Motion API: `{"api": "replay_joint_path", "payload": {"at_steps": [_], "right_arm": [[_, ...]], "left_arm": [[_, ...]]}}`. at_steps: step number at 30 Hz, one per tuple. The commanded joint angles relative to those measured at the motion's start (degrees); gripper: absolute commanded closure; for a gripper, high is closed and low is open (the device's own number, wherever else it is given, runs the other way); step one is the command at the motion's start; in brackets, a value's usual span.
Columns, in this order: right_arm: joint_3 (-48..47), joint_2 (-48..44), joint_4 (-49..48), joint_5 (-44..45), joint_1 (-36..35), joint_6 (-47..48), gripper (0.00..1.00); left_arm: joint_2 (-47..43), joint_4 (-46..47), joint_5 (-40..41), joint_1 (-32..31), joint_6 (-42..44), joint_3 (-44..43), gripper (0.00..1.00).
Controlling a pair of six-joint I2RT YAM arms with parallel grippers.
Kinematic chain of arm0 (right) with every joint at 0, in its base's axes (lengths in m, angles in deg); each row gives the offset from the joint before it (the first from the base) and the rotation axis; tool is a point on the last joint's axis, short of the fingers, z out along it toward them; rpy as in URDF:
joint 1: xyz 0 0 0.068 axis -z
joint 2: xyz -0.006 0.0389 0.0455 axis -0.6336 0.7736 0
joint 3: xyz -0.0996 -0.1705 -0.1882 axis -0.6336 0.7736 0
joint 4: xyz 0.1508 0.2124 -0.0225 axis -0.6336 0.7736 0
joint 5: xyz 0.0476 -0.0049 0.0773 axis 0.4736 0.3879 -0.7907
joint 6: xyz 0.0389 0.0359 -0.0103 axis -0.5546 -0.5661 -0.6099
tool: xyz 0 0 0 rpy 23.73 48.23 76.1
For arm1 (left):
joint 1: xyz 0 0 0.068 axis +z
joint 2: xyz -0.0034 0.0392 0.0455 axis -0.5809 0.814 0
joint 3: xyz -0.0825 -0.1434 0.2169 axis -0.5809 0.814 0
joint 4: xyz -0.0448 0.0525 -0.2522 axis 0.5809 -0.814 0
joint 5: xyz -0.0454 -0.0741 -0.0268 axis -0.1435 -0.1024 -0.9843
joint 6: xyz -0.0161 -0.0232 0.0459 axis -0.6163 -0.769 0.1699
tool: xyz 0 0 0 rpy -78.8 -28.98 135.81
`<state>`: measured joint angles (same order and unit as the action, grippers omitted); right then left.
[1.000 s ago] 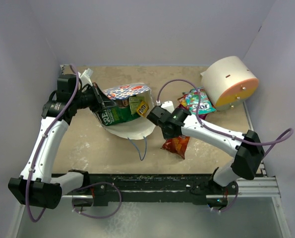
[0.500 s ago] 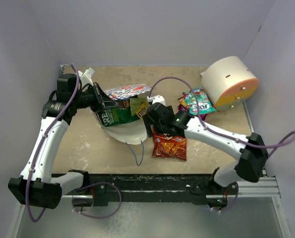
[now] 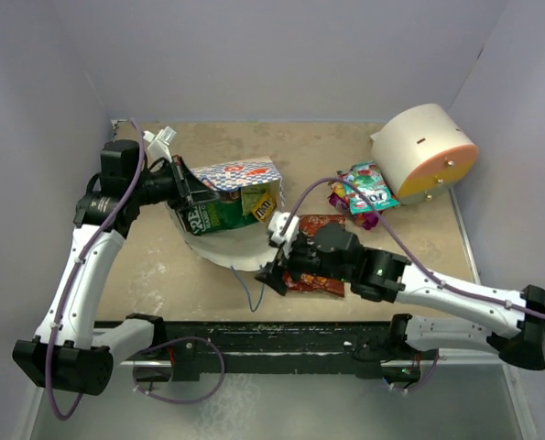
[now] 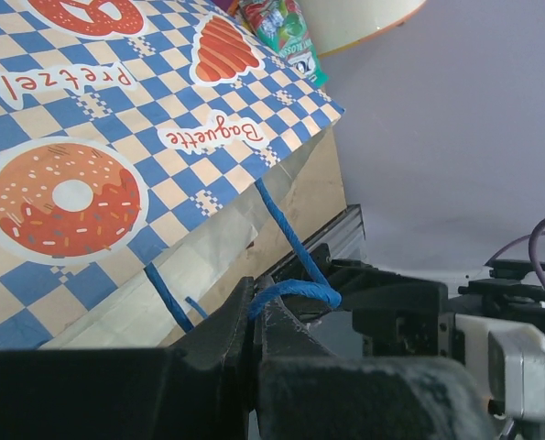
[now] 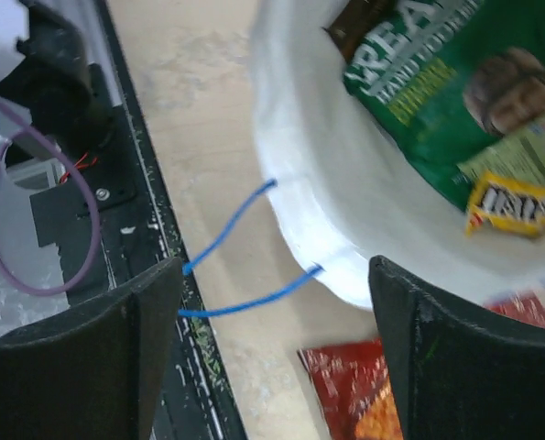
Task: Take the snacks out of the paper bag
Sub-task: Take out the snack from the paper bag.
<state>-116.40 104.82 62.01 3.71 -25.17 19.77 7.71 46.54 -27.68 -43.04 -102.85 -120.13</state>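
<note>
Looking at the paper bag [image 3: 240, 249] tipped on its side on the tabletop [image 3: 162, 266], left of centre, with the mouth open toward the near right and the blue-and-white checkered outside facing up, complete with orange pretzel, baguette and donut prints. Can spot snacks inside against the cream lining: a big green "REAL" chip bag [image 3: 212, 216] filling most of the opening, and a small yellow packet [image 5: 515, 206] resting on it close to the lip. Already out on the tabletop: a red chip bag [image 3: 310, 284] lying just right of the bag's mouth, partly hidden under the right arm [image 3: 437, 289], plus a little heap of teal and pink candy bags [image 3: 364, 191] farther right and farther back, just beside a cream cylinder [image 3: 428, 151] with an orange face. Got the left claw [image 4: 256, 307] squeezed fully together on one blue string handle [image 4: 295, 293], gripping from the bag's left side. Can see the other handle [image 3: 249, 291] trailing loose on the tabletop off the near lip. Found the right claw [image 5: 274, 266] spread wide with nothing in it, hanging over the near edge of the bag's mouth, right above that loose handle and next to a corner of the red chip bag. Can't tell about anything deeper in the bag, hidden behind the chip bag.
</note>
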Motion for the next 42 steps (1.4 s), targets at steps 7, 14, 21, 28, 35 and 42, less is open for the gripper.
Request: {"api": "replay_joint_path", "payload": {"at_steps": [7,14,21,28,35,42], "right_arm": [[0.02,23.43,-48.71,14.82,-2.58,7.91,0.44],[-9.70,45.20,-64.16,17.50,-2.58,7.73,0.45],[-17.81,58.98,-70.13,24.81,-1.80,8.49,0.34],[-21.56,65.62,-73.01,24.97,1.94,9.05,0.29],[-27.67,71.08,-73.15,21.48,3.36,8.28,0.16],[-33.69,76.07,-69.70,20.40,3.49,6.13,0.04]], "left_arm": [[-3.27,-2.15,-1.14,-0.12,1.86,-0.90,1.00],[-4.00,-3.55,-1.28,-0.12,2.01,-1.79,1.00],[-5.69,-5.00,-0.84,-0.09,2.11,-1.41,1.00],[-8.79,-6.67,-0.55,-0.12,1.89,0.03,1.00],[-9.50,-6.41,-0.51,-0.12,0.84,0.54,1.00],[-9.41,-5.55,-0.28,-0.12,-0.31,0.39,1.00]]}}
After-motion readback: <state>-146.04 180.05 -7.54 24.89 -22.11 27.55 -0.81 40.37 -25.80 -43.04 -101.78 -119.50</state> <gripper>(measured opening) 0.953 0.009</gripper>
